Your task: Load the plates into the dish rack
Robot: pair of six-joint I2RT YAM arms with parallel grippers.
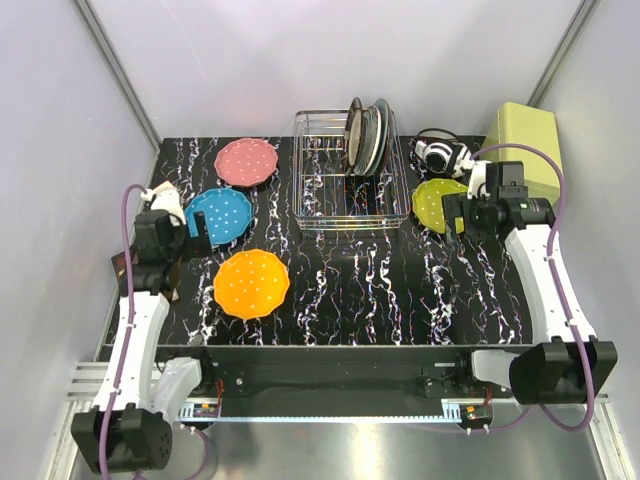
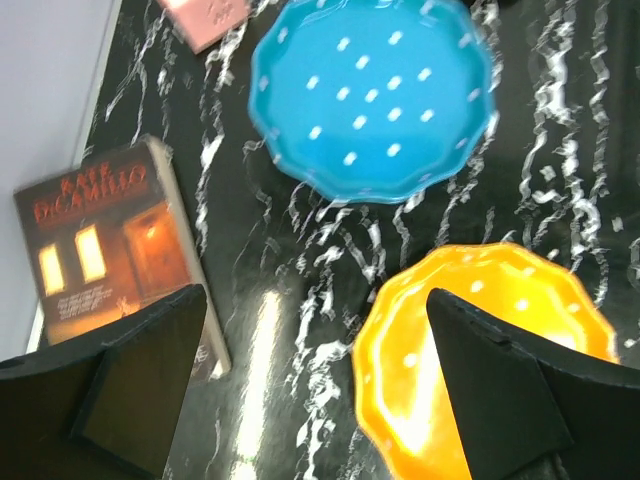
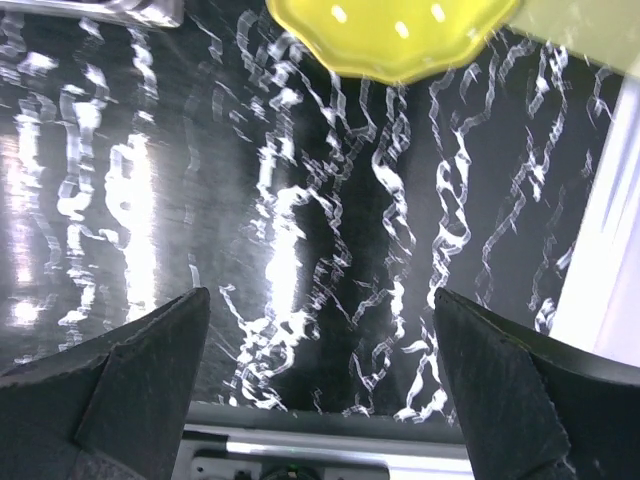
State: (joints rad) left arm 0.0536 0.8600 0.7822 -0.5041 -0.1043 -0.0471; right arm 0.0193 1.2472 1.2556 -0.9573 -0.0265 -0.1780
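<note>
The black marbled worktop (image 1: 380,290) carries everything. At its far middle stands the dish rack (image 1: 330,200), a silver wire basket. Plain grey and dark plates (image 1: 368,135) stand on edge in its far right part, and the remaining slots look free.

None of the four dotted plates is loaded – all lie flat on the worktop. The orange plate (image 1: 252,284) is nearest the arms on the left, with the blue plate (image 1: 219,214) just beyond it. The pink plate (image 1: 246,161) lies farther back, near the rack's left corner. The yellow-green plate (image 1: 437,200) sits just right of the rack.

The left hand (image 2: 315,300) hangs with its fingers spread wide and nothing between them; the blue plate is ahead of it and the orange plate to its right. The right hand (image 3: 320,300) is equally wide open and empty, with the yellow-green plate's rim just ahead. A paperback book (image 2: 110,240) lies by the worktop's left edge.

The step in hand appears to be the first pick. A flat plate offers little to grip, so one finger should probably slip under the scalloped rim with the other on top, taken at the edge nearest the hand. Once lifted, the plate wants turning upright – then lowering into a free slot, away from the grey and dark plates.
</note>
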